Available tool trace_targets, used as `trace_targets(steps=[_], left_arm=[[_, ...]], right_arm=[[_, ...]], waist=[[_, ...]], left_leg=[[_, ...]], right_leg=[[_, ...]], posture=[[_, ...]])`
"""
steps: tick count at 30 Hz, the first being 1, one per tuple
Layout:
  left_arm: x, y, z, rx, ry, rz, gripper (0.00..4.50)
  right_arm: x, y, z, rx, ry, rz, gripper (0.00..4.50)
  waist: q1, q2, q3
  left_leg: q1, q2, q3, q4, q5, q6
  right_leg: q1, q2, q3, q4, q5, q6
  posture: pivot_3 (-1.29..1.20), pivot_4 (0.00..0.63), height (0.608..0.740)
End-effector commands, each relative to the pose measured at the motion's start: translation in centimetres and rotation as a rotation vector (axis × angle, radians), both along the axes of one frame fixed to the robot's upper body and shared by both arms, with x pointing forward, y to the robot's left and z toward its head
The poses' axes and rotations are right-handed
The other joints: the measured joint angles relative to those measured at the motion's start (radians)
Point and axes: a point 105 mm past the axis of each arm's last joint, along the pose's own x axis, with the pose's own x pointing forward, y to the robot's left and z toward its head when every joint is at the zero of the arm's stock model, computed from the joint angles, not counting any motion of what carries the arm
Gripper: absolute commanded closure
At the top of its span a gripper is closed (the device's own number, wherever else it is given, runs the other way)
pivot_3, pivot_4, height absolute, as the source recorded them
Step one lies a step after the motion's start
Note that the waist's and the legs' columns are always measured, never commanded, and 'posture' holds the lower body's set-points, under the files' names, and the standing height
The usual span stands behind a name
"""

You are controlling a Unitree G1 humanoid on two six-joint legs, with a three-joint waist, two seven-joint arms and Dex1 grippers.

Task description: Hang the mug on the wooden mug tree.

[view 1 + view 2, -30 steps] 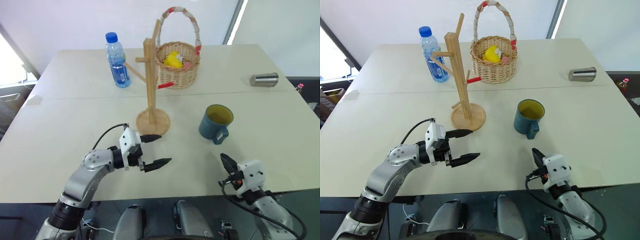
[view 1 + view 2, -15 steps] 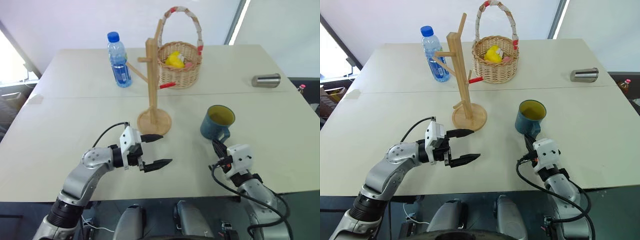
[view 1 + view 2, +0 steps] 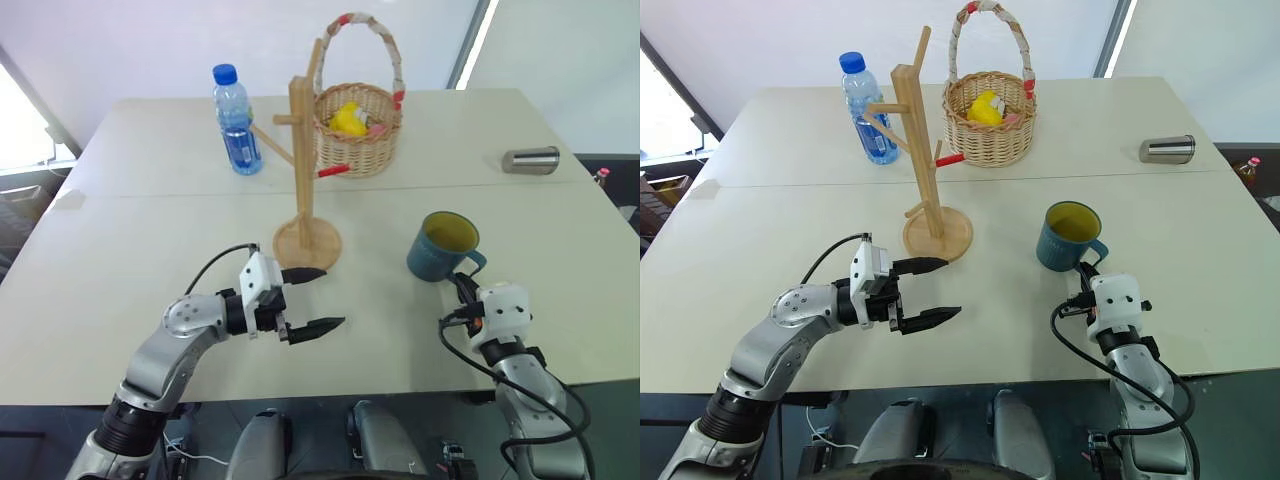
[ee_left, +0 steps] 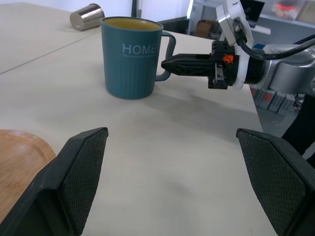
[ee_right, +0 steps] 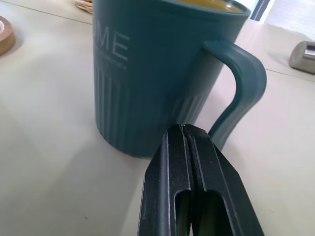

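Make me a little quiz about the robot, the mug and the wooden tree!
1. True or false: the mug hangs on the wooden mug tree.
2. Which gripper is shut: A left gripper, B right gripper?
3. Fill in: the mug's handle faces the ____ gripper.

Key: 1 false, it stands on the table. 2 B. 3 right.

mug (image 5: 147, 78): top rim is partly cut off in the right wrist view (lettering partly lost)
basket (image 3: 357, 130) contents: too small to be identified
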Motion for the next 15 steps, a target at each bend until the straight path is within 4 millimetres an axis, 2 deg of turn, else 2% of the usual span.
trace_targets(steps=[1,2,5,10,15], left_arm=[[-0.4,-0.4,0.8,-0.013,-0.042,-0.02,0.0],[-0.4,-0.5,0.8,-0.013,-0.042,-0.021,0.0],[-0.3,-0.5,0.7,-0.013,-0.04,-0.022,0.0],[-0.3,-0.4,0.7,-0.012,-0.037,-0.022,0.0],[-0.3,-0.7,0.8,-0.012,-0.032,-0.031,0.0]], right_arm=[[-0.3,-0.3,0.8,-0.005,-0.029,-0.009,4.46],[-0.5,-0.1,0.8,0.007,-0.026,0.005,4.46],[-1.2,0.0,0.6,0.017,-0.015,0.019,3.63],[-2.7,-0.7,0.0,0.036,0.002,-0.032,1.08],[-2.3,-1.4,0.1,0.063,-0.014,-0.096,1.08]], waist=[[0.0,0.0,0.0],[0.0,0.0,0.0],[0.002,0.0,0.0],[0.001,0.0,0.0],[-0.001,0.0,0.0]], left_leg=[[0.0,0.0,0.0,0.0,0.0,0.0],[0.0,0.0,0.0,0.0,0.0,0.0],[0.0,0.0,0.0,0.0,0.0,0.0],[0.0,0.0,0.0,0.0,0.0,0.0],[0.0,0.0,0.0,0.0,0.0,0.0]], right_leg=[[0.0,0.0,0.0,0.0,0.0,0.0],[0.0,0.0,0.0,0.0,0.0,0.0],[0.0,0.0,0.0,0.0,0.0,0.0],[0.0,0.0,0.0,0.0,0.0,0.0],[0.0,0.0,0.0,0.0,0.0,0.0]], posture=[[0.0,0.15,0.74],[0.0,0.15,0.74],[0.0,0.15,0.74],[0.0,0.15,0.74],[0.0,0.15,0.74]])
